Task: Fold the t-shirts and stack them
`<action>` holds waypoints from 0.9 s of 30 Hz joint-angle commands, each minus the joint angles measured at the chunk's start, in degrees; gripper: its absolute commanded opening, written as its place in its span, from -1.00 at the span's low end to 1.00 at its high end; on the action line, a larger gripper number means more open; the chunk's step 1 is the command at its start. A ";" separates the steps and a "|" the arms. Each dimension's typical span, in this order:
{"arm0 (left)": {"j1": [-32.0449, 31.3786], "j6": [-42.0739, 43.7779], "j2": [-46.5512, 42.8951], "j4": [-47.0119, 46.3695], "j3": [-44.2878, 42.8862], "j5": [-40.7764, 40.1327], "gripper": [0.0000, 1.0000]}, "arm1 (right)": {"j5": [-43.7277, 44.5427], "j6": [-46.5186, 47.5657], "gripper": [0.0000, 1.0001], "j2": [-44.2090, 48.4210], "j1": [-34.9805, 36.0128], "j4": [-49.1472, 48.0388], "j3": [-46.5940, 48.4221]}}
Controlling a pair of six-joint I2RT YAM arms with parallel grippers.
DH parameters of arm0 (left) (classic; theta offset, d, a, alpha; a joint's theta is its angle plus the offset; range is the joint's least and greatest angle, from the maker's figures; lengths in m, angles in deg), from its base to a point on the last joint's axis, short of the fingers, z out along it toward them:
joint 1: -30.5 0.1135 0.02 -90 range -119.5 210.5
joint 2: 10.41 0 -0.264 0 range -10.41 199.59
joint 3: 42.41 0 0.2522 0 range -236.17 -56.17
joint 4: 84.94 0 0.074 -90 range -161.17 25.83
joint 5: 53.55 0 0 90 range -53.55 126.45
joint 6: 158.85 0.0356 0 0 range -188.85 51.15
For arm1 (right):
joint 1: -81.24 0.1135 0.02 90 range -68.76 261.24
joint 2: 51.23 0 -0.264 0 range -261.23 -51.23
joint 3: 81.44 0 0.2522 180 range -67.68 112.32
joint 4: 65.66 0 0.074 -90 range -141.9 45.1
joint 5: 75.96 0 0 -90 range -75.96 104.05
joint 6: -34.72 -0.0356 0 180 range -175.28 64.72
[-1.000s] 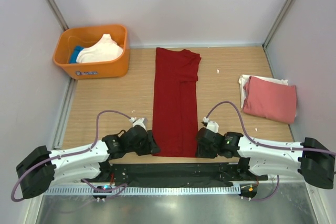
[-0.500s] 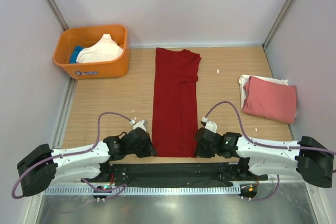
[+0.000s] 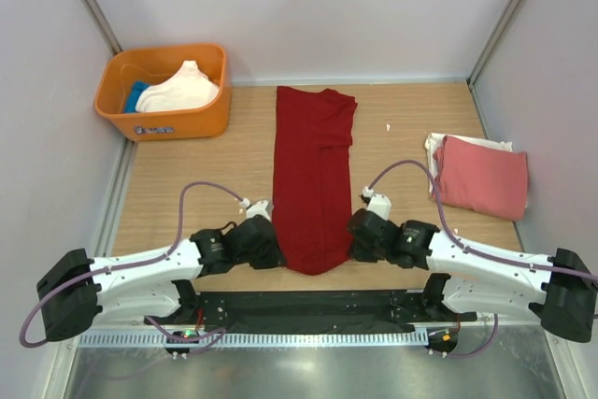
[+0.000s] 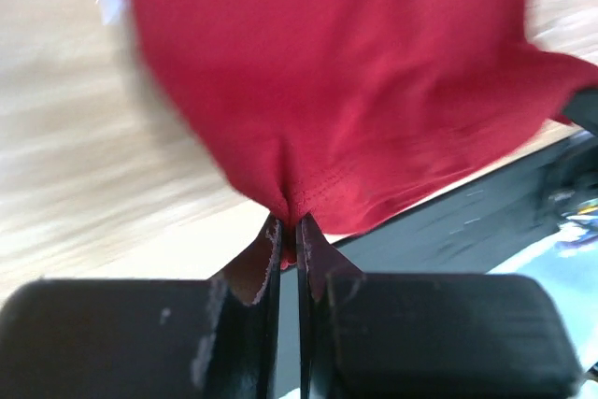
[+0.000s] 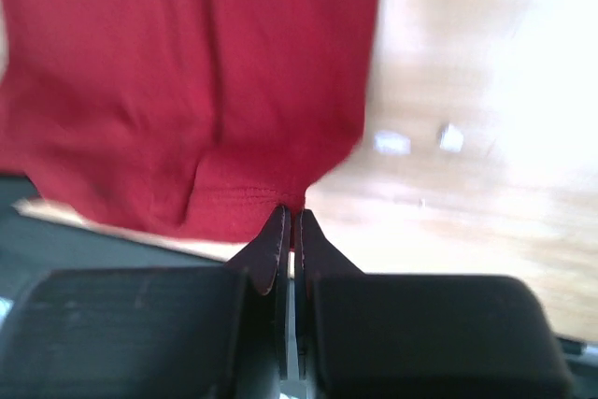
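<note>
Within the last second the black left gripper [image 3: 277,251] and the black right gripper [image 3: 352,242] have closed. Each now pinches one near corner of the long, folded dark red cloth t-shirt [image 3: 314,175]. Both grippers have moved a little up the table, away from the arm bases, and closer to each other. The near hem of the shirt, before straight and flat, is now raised at its corners, rounded and narrower.

Orange tub [image 3: 201,119] at far-left corner of wooden table [image 3: 206,184]; white scrap [image 3: 390,126] mid-right.
</note>
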 commanded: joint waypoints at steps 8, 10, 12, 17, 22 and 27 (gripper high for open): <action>13.71 17.29 14.39 3.23 -24.03 0.98 -0.99 | 3.59 19.72 -0.98 -11.20 -18.04 -2.73 18.09; 18.11 20.53 17.73 3.23 -27.12 2.65 -1.00 | 2.36 21.66 -0.98 -14.38 -22.35 -5.02 20.39; 21.70 22.13 23.00 3.06 -31.69 3.45 -0.99 | 0.16 23.85 -0.98 -20.00 -26.12 -6.60 24.43; 27.26 25.65 33.11 2.62 -42.31 5.65 -0.99 | -2.22 26.68 -0.98 -31.34 -31.41 -7.66 35.22; 31.74 25.74 41.56 2.27 -49.01 8.54 -0.99 | -2.21 28.52 -0.98 -41.53 -33.96 -7.22 42.98; 34.20 25.12 44.99 1.47 -52.27 10.92 -1.00 | -3.80 29.14 -0.98 -47.35 -36.07 -6.43 49.13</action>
